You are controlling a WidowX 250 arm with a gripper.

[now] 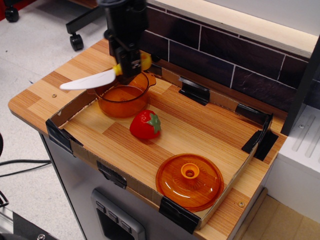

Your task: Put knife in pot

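My gripper (129, 64) is shut on the yellow handle of the knife (90, 80). It holds the knife roughly level above the far rim of the orange pot (121, 98). The white blade sticks out to the left, past the pot's left edge, over the cardboard wall. The pot stands at the back left of the cardboard tray (75, 107). Part of the handle is hidden by my fingers.
A red strawberry (145, 124) lies just right of the pot. The orange domed lid (189, 180) with a knob lies at the tray's front right. A dark brick-pattern wall (225, 55) runs behind the tray. A black post stands at the back left.
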